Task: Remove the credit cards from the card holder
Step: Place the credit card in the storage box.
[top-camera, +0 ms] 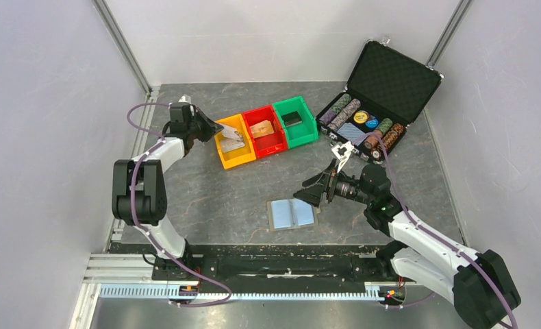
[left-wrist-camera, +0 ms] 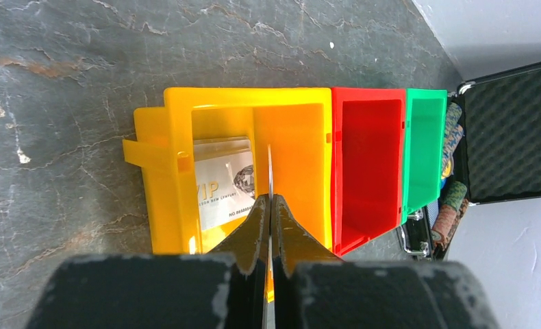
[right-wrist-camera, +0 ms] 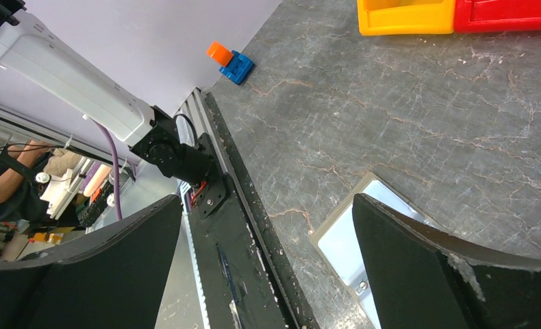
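The card holder (top-camera: 292, 213) lies open on the table, its two light-blue panels up; one corner shows in the right wrist view (right-wrist-camera: 340, 241). My right gripper (top-camera: 317, 189) is open and empty high above the table, near the holder's back right. My left gripper (top-camera: 214, 126) is shut on a thin card (left-wrist-camera: 269, 164), seen edge-on, above the yellow bin (left-wrist-camera: 158, 192). A silver VIP card (left-wrist-camera: 221, 181) lies in that bin (top-camera: 232, 145). A tan card (top-camera: 261, 127) lies in the red bin and a black card (top-camera: 293, 118) in the green bin.
The yellow (top-camera: 224, 161), red (top-camera: 274, 147) and green (top-camera: 307, 136) bins stand in a row at the back. A large black chip case (top-camera: 381, 103) stands open at the back right. A small blue and orange object (right-wrist-camera: 230, 62) lies by the left wall.
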### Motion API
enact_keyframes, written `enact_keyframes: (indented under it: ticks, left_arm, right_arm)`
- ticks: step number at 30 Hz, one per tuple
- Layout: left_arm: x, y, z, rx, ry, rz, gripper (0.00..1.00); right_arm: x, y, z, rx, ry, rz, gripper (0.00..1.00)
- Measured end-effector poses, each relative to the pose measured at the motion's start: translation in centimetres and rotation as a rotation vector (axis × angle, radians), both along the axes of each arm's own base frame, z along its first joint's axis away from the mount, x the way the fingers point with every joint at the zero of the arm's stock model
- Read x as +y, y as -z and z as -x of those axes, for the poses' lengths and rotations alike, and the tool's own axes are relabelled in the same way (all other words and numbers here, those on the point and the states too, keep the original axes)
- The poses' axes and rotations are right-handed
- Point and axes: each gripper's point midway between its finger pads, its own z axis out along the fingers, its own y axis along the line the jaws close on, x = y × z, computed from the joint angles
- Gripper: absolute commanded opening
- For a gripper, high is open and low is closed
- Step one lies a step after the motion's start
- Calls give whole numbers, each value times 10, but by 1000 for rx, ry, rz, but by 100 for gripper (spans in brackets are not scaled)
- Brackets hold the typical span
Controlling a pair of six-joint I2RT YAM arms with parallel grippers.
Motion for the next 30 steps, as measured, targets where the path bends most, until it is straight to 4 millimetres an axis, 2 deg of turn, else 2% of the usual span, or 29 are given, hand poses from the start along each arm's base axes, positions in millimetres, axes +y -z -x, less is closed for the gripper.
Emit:
enact_keyframes:
  ticks: [19,27,30]
  left_arm:
    - [-15,15,-2,18,-15,-55,2]
    - [-23,36,1,68,-9,-77,2]
    - [-23,39,2,80,-15,-88,6]
  right_arm:
    - [2,6,-3,20,0,16,98]
    - [1,6,-3,16,0,18,98]
    - [1,6,-4,13,1,19,98]
